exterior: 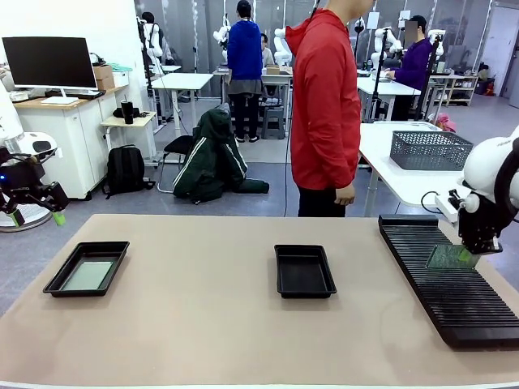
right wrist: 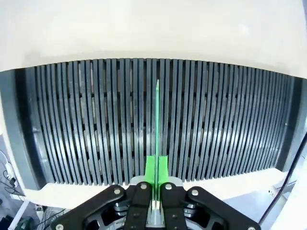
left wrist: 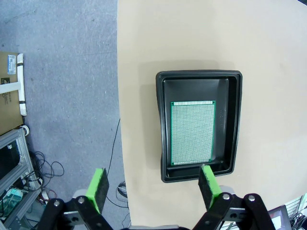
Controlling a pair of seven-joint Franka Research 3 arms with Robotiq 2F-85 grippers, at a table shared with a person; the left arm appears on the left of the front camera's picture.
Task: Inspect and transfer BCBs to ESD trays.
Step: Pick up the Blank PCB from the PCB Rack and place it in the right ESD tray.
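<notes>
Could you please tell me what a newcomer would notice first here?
The right gripper, shut on a green circuit board held on edge at the black slotted rack on the right, draws the eye first. Next come the person in a red jacket at the far side and the left black tray with a second board flat inside; the middle tray is bare.

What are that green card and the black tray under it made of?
The green card looks like rigid circuit-board laminate, probably fibreglass: thin, flat, matte, covered in a fine grid of dots. The black tray looks like moulded plastic: thin walls, rounded corners, a faint sheen on its rim.
</notes>
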